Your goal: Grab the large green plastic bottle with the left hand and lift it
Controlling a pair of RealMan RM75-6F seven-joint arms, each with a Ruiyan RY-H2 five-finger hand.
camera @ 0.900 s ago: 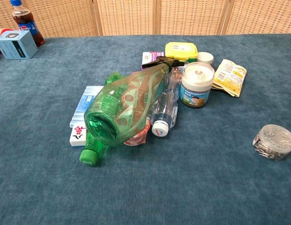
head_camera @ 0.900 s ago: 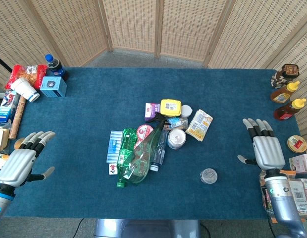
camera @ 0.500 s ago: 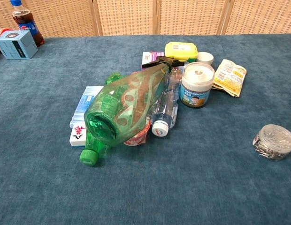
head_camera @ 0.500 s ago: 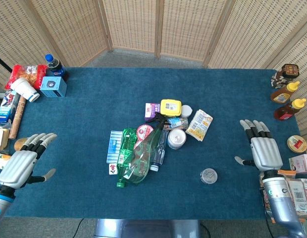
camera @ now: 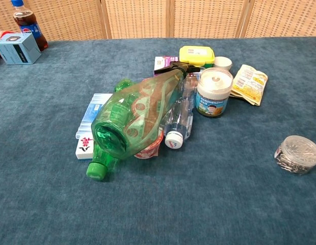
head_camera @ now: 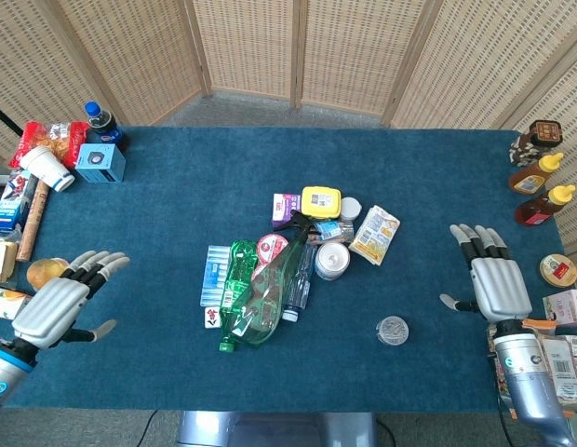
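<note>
The large green plastic bottle [head_camera: 266, 296] [camera: 132, 120] lies on its side in the pile at the table's middle, its black cap toward the far side and its base toward me. A smaller green bottle [head_camera: 235, 289] [camera: 104, 158] lies under it on the left, and a clear bottle [head_camera: 297, 291] [camera: 178, 120] beside it on the right. My left hand [head_camera: 60, 303] hovers open at the near left, well away from the pile, fingers spread. My right hand [head_camera: 493, 279] is open at the near right. The chest view shows neither hand.
Around the bottles lie a blue packet [head_camera: 214, 275], a mahjong tile [camera: 85, 148], a white jar [camera: 213, 93], a yellow box [head_camera: 321, 200], a snack packet [head_camera: 375, 233] and a clear round tin [head_camera: 392, 330]. A cola bottle [head_camera: 104, 124] and boxes crowd the far left; sauce bottles [head_camera: 540, 177] stand far right.
My left hand has moved right and slightly toward the pile, still open. My right hand has shifted slightly. The bottles have not moved.
</note>
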